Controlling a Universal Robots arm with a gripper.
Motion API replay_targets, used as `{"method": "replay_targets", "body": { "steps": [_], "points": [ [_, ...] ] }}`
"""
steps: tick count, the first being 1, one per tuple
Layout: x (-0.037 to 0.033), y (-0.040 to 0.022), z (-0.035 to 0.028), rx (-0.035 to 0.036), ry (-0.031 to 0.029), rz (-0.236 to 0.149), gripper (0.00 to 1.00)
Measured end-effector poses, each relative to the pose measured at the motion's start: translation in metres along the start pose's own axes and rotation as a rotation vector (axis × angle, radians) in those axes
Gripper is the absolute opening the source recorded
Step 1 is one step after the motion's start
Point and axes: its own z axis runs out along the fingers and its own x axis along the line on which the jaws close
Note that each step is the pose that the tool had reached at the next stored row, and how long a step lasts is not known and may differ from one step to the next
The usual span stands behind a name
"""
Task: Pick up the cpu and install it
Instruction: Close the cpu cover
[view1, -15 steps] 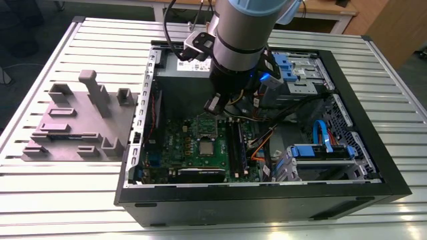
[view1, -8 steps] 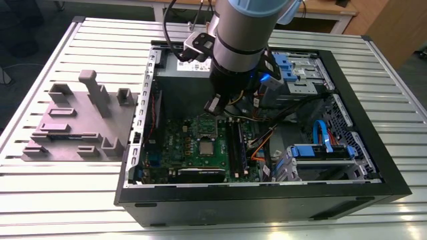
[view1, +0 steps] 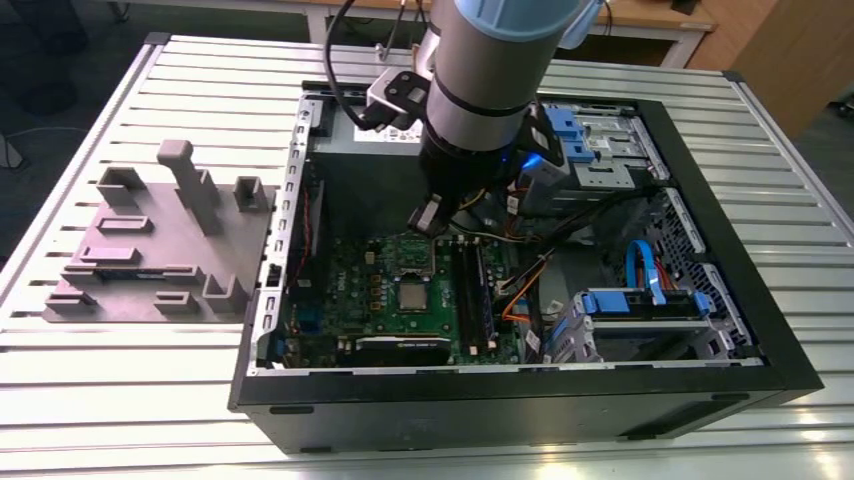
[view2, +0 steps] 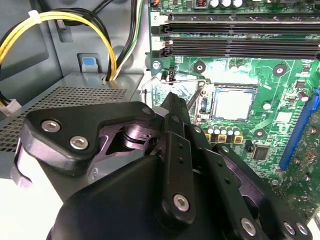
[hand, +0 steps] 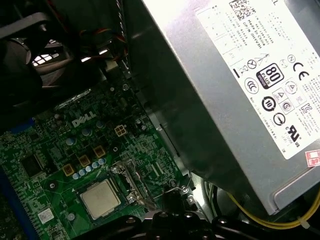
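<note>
1. The open computer case (view1: 694, 300) lies on its side on the slatted metal table (view1: 134, 380); the green motherboard (view1: 380, 300) covers its floor, and everything below is placed from that board.
2. The cpu (view1: 414, 295) sits flat in the socket near the board's middle, silvery top up; it also shows in the second wrist view (view2: 233, 103) and the first wrist view (hand: 100, 198); being square it has no long axis, and its edges run parallel to the board's edges.
3. The socket's metal frame and lever (hand: 131, 182) stand just beside the chip, swung up off it; the chip's top is bare.
4. The tool (view2: 172, 102) hangs above the board near the socket, apart from the cpu and gripping nothing; its dark tip points down beside the lever; its fingers are fully shut.
5. The grey power supply (hand: 235, 100) rises at the board's edge close by the arm; yellow cables (view2: 60, 20) loop out of it.
6. Long black memory slots (view2: 240, 30) run alongside the socket; a blue slot (view2: 300, 125) lies past it.
7. Blue drive brackets (view1: 654, 300) and an orange cable (view1: 523, 290) crowd the case beyond the board.
8. A grey fixture block (view1: 160, 250) stands on the table outside the case.
</note>
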Motion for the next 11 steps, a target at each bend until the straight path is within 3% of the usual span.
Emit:
{"method": "replay_targets", "body": {
  "steps": [11],
  "points": [
    [0.0008,-0.0005,-0.0002,0.0,0.0001,0.0,0.11]
  ]
}}
